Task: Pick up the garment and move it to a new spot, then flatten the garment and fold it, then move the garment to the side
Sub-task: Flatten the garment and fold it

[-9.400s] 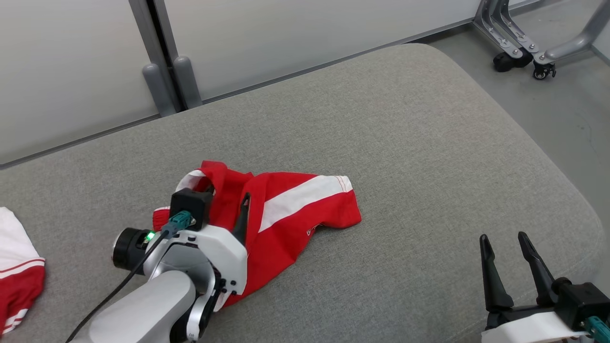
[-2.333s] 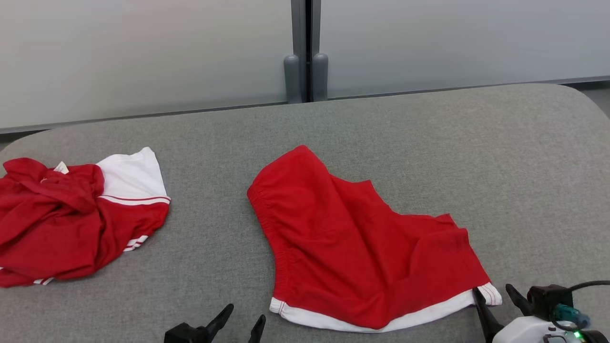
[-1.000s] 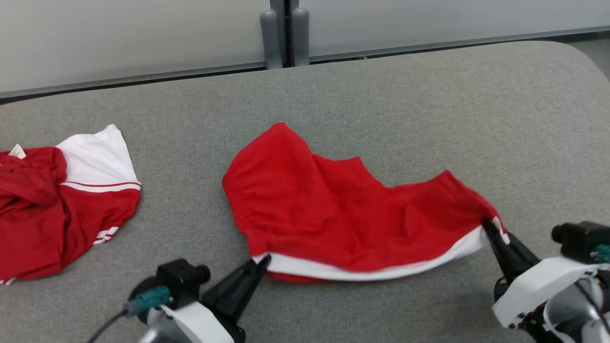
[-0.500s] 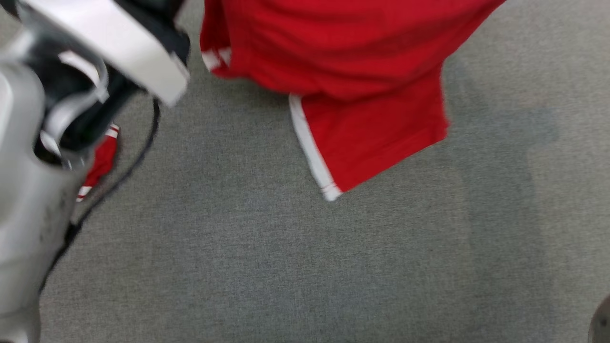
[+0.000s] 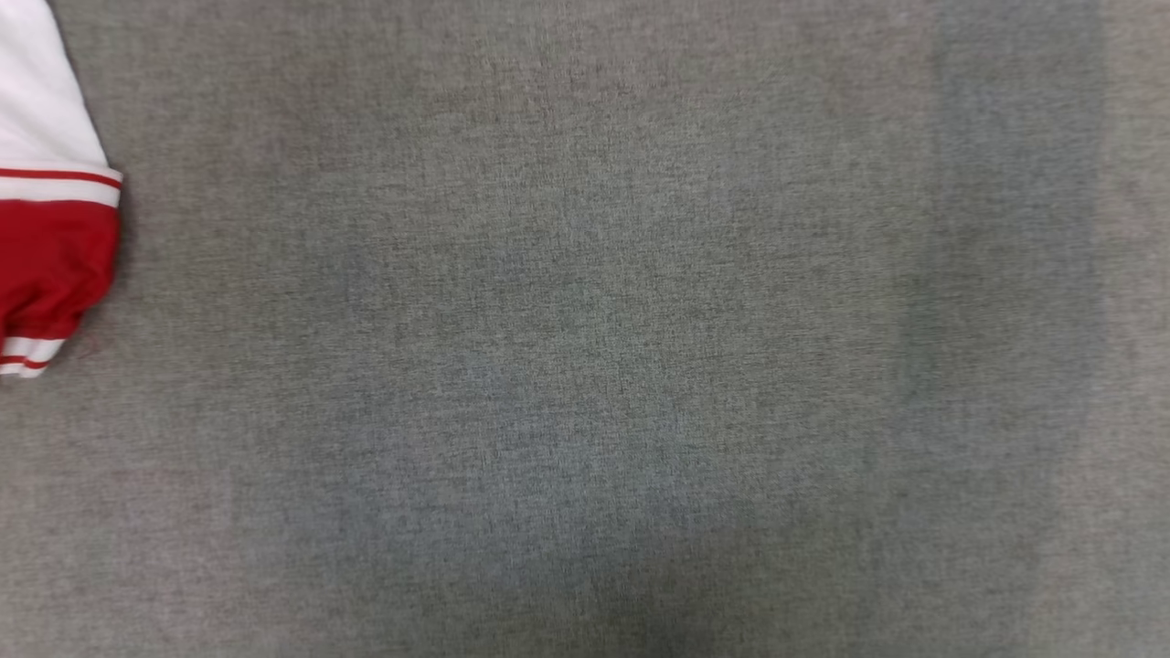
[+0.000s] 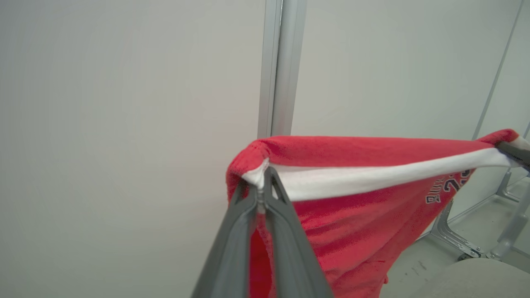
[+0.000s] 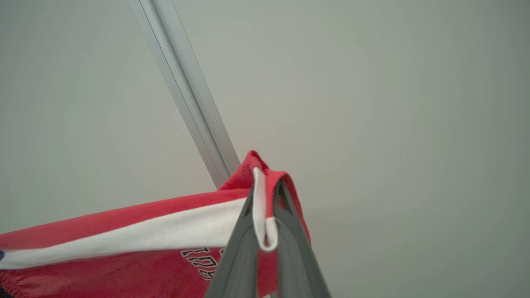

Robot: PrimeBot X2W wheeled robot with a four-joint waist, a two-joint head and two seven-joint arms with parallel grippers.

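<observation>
Your garment [image 6: 352, 215] is held up in the air, side edge pulled taut.
You have the red garment by its white-banded side edge: the left end effector [image 6: 260, 186] pinches one corner and the right end effector [image 7: 265, 198] the other. The band runs straight between them, the red cloth hangs below it, and dark lettering shows near the right corner.

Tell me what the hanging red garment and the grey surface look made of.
Red garment: soft knit cloth, probably cotton or a blend. It looks matte, slightly fuzzy along the stretched edge, and hangs in limp folds. Grey surface: woven upholstery fabric, matte and heathered, with a fine crosswise weave showing. What lies under it is hidden.
</observation>
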